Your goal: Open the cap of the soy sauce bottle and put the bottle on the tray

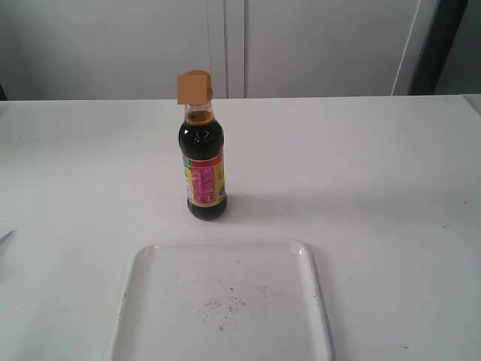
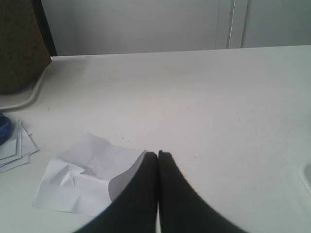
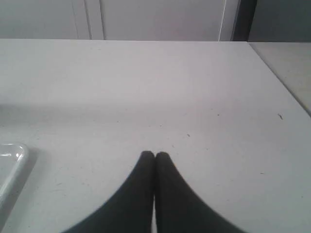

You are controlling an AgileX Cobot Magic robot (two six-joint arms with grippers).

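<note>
Exterior view: the soy sauce bottle (image 1: 204,162) stands upright on the white table (image 1: 376,165), just beyond the far rim of the tray (image 1: 316,293) and apart from it. The bottle is filled with dark liquid nearly to its narrow neck, and its red, yellow and green label faces the camera. The cap (image 1: 195,87) sits atop the neck as an amber-orange block; whether it is flipped open or closed cannot be told at this sharpness. The tray lies flat at the near edge of the view, bearing nothing but a few dark specks near its middle. Neither arm appears in this view.

Left wrist view: the left gripper (image 2: 158,154) hovers over bare table with its two dark fingers pressed together at the tips, holding nothing. A crumpled sheet of white paper (image 2: 77,179) lies on the table just beside the fingers (partly hidden behind one of them), and a small stack of papers (image 2: 14,145) lies further off toward the table's edge.

Right wrist view: the right gripper (image 3: 154,155) likewise has its fingers closed against one another and empty, above bare table. One rounded corner of the tray (image 3: 14,155) shows at the picture's edge, well apart from the fingertips.
</note>
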